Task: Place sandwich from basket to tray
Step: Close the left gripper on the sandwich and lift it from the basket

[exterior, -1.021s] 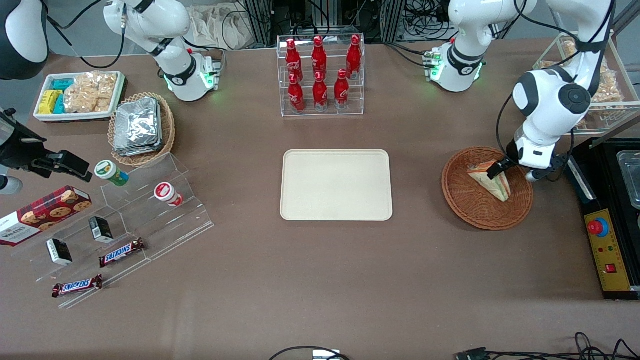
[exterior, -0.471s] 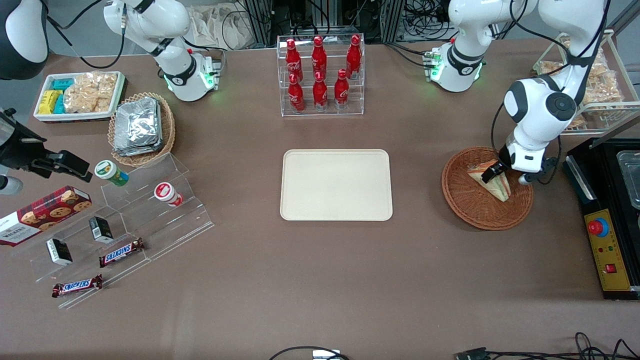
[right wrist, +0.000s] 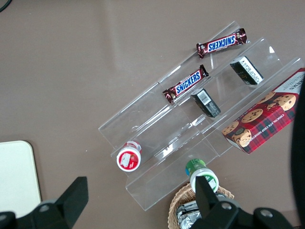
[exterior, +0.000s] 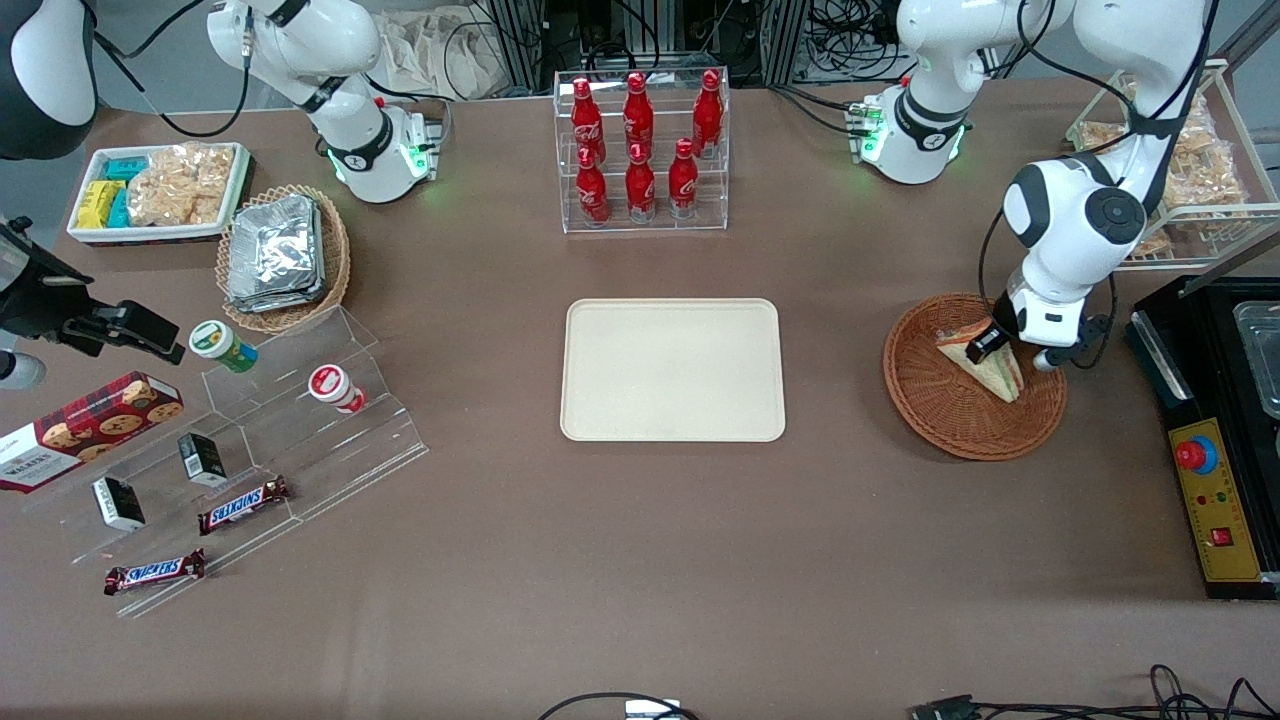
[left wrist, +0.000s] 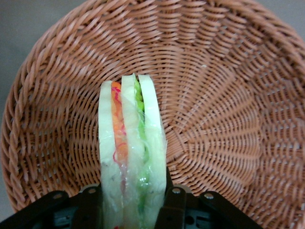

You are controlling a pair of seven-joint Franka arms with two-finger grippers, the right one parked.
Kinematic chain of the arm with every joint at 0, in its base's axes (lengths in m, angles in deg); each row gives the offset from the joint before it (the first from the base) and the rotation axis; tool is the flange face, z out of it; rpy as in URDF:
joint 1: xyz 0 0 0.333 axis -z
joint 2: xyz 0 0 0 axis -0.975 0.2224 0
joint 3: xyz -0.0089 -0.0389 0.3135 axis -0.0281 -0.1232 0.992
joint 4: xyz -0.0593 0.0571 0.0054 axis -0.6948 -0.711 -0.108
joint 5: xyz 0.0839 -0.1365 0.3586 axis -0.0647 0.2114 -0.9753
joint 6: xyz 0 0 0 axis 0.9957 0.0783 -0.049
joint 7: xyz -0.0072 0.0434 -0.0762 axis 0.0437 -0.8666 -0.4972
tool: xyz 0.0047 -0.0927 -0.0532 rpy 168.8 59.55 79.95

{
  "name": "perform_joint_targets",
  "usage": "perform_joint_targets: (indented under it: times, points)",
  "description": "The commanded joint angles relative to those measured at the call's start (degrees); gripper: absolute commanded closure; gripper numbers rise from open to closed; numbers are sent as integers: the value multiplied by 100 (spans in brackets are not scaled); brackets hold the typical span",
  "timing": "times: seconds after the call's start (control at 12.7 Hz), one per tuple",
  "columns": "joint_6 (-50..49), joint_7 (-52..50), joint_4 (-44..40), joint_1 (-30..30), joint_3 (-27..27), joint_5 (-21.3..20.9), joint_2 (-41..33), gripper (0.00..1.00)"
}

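Now: sandwich gripped, not lifted out of basket

Gripper [exterior: 985, 345] is down inside the basket [exterior: 940, 410], fingers [left wrist: 176, 205] clamped on both bread faces of the sandwich [exterior: 985, 362]. Wrist view: sandwich [left wrist: 131, 157] stands on edge between the jaws, orange and green filling showing, woven basket [left wrist: 214, 95] all around it. Tray [exterior: 672, 370] sits bare mid-table, well apart from the basket, toward the parked arm's end.
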Motion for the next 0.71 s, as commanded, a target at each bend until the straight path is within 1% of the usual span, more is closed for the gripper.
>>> perform_joint_targets:
  times: [0.0,0.24,0.39,0.63]
  points:
    - [-587,-76,-175,88,-59,-42,-446,100]
    - [-1941,127,-869,79,-401,-69,-807,100]
    - [-2583,197,-1326,79,-665,-139,-965,100]
    - [-3270,127,-1968,79,-1253,-139,-975,100]
